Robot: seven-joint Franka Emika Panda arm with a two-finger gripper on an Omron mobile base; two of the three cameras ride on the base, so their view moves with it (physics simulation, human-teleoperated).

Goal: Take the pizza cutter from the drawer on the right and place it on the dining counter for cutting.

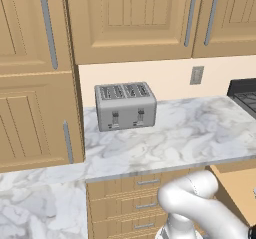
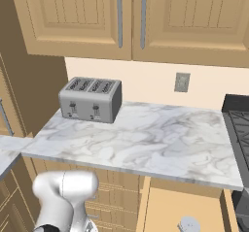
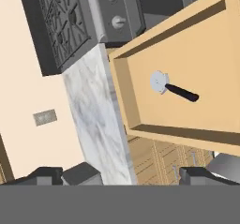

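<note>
The two dark fingers (image 3: 56,175) stand spread wide with nothing between them, well above the light tan wooden drawer (image 3: 123,85), which is pulled open. Inside, on its plain wooden floor, lies the small pizza cutter with a silver wheel and short black stick handle (image 3: 173,89), apart from the walls. Beside the drawer runs the white-and-grey marbled table (image 1: 190,133) carrying a silver four-slot toaster (image 1: 125,104). The reach is in hand; next, lowering over the handle, aligning and closing seems called for.
</note>
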